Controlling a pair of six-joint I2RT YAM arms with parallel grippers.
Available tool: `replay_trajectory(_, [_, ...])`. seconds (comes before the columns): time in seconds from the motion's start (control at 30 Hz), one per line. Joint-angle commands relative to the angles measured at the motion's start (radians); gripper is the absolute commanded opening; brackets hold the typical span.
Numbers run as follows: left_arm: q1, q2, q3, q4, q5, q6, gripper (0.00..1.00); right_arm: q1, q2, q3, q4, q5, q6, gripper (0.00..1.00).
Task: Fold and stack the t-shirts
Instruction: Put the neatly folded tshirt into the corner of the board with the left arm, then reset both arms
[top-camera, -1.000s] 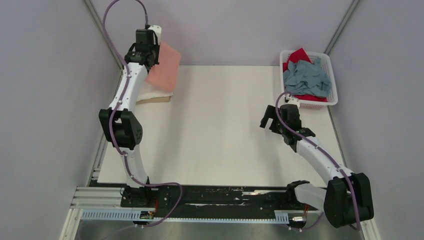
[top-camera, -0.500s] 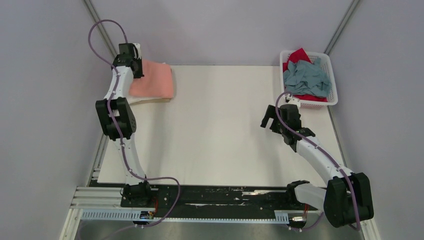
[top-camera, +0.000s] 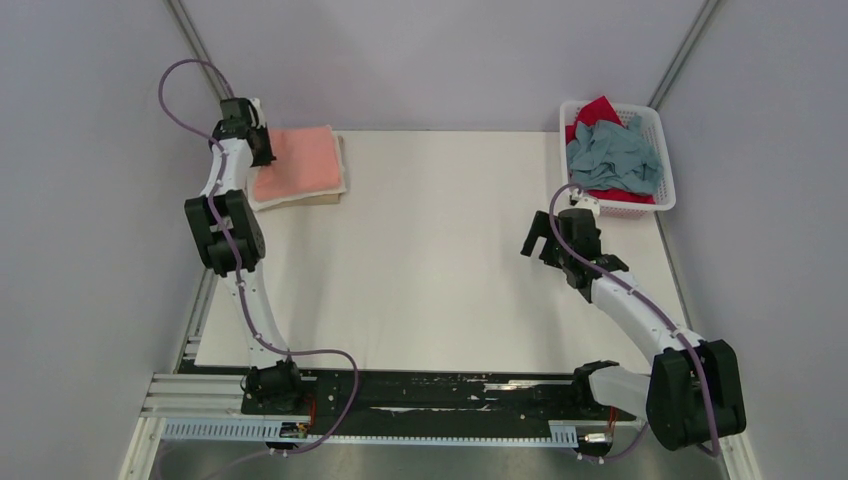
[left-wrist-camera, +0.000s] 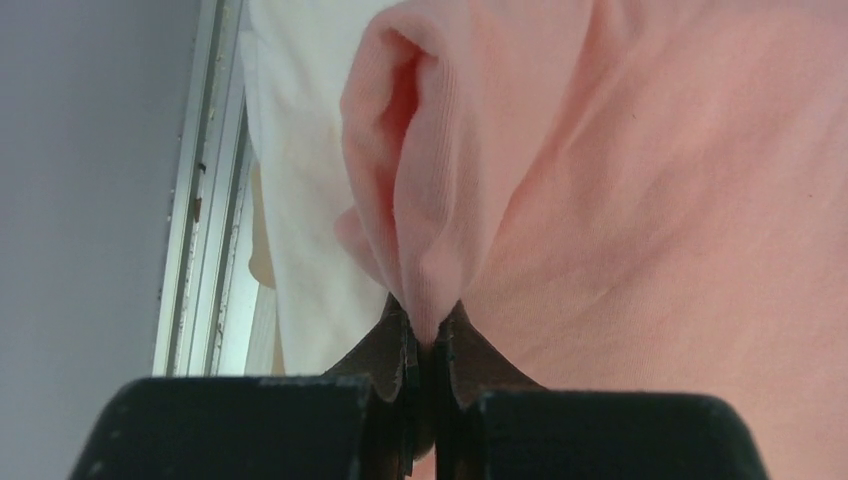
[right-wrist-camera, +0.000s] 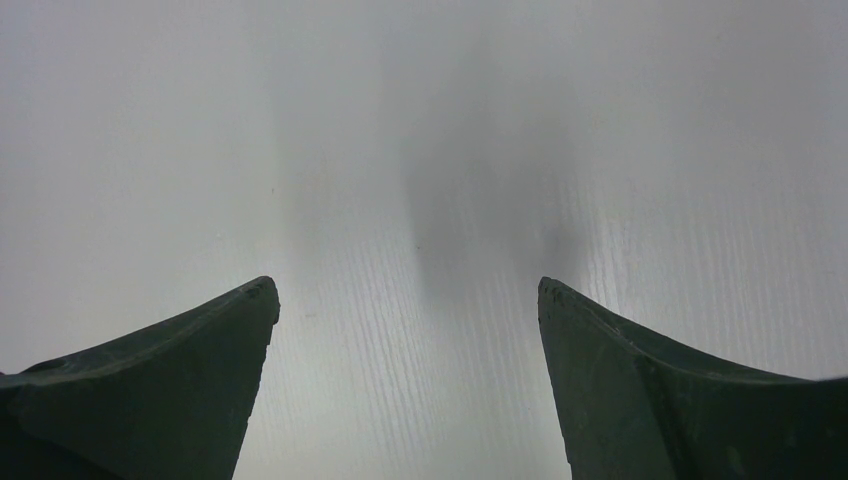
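A folded salmon-pink t-shirt lies on a folded white t-shirt at the table's far left corner. My left gripper is shut on the pink shirt's left edge; in the left wrist view the fabric bunches up between the closed jaws of my left gripper, with the white shirt beneath. A grey-blue t-shirt lies crumpled over a red t-shirt in the basket. My right gripper is open and empty above the bare table, also seen in the right wrist view.
A white lattice basket stands at the far right. A thin tan board lies under the shirt stack. Grey walls close in on both sides. The white table top spreads between the arms.
My left gripper has swung down and left, laying the hanging pink shirt flat onto the white shirt. The right arm has not moved.
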Motion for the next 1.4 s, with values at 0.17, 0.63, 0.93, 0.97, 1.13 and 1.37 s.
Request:
replay_trajectory(0.17, [0.088,0.041,0.040,0.071,-0.001,-0.138,0.52,-0.003,0.025,0.048,0.010,0.026,0.005,1.00])
replay_trajectory(0.63, [0.089,-0.197,-0.016,0.052,-0.023,-0.441,1.00,-0.001,-0.008,0.041,0.007,0.015,0.013,1.00])
replay_trajectory(0.93, [-0.048,-0.336,-0.182,0.119,0.125,-0.275,1.00,-0.001,0.007,0.045,0.009,-0.006,0.013,1.00])
replay_trajectory(0.97, [-0.070,-0.336,-0.172,0.086,0.133,-0.270,1.00,-0.001,0.006,0.048,0.008,-0.005,0.011,1.00])
replay_trajectory(1.13, [-0.195,-0.474,-0.330,0.156,0.114,-0.282,1.00,-0.001,-0.044,0.043,0.012,-0.002,0.023,1.00])
replay_trajectory(1.37, [-0.433,-0.973,-0.976,0.455,0.026,-0.457,1.00,-0.002,-0.223,-0.037,0.028,-0.040,0.029,1.00])
